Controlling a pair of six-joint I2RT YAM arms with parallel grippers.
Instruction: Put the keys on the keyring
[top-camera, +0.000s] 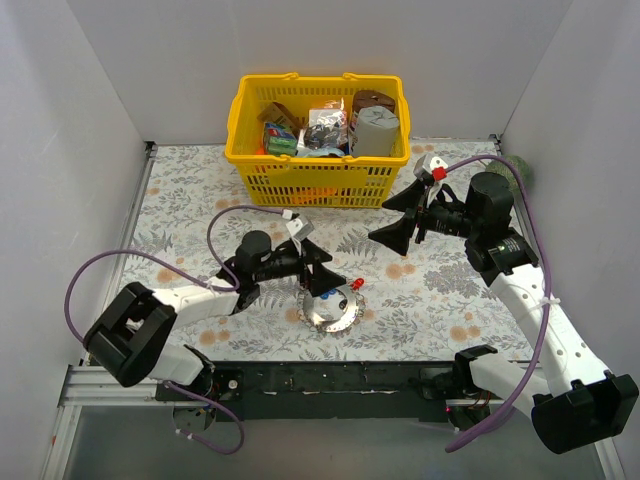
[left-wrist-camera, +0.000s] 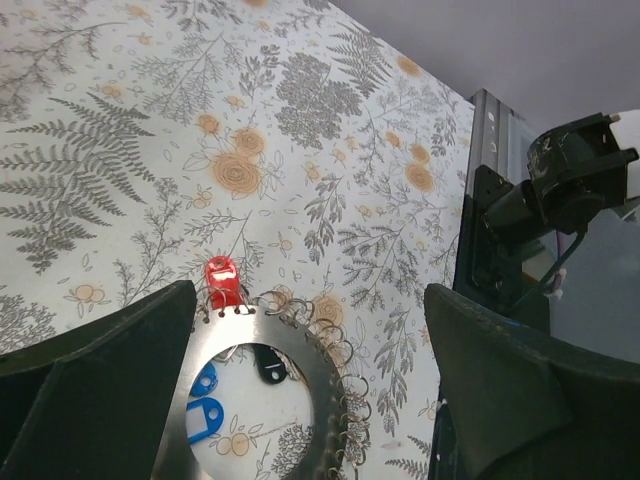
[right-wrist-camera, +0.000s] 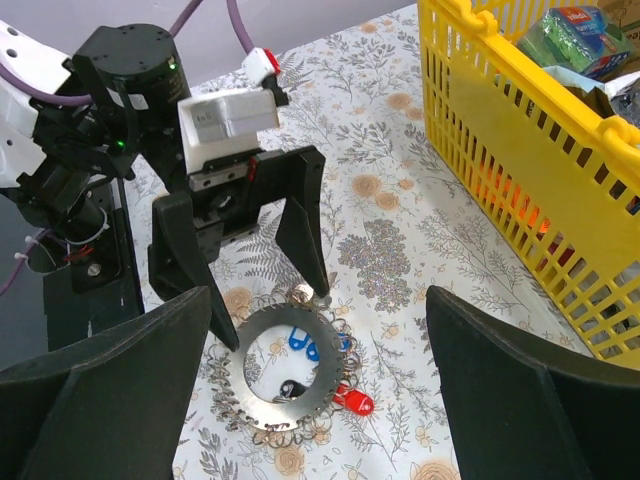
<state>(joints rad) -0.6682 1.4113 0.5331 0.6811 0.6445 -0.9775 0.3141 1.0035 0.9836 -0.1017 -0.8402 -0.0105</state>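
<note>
A yellow mesh basket (top-camera: 318, 172) stands at the far side of the fern-and-flower patterned tabletop (top-camera: 440, 295), holding a pale cylindrical tub (top-camera: 377, 131), a green packet (top-camera: 279, 138) and other small packets, between white walls (top-camera: 70, 120).

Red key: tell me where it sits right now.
Top view: the red key lies at the keyring's right outer rim, just right of the left gripper.

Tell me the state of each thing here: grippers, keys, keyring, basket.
left gripper: open, over the keyring
right gripper: open, empty
keyring: flat on the table
blue keys: inside the ring's hole
black key: inside the hole too
red key: at the ring's outer rim
yellow basket: upright, filled
</note>
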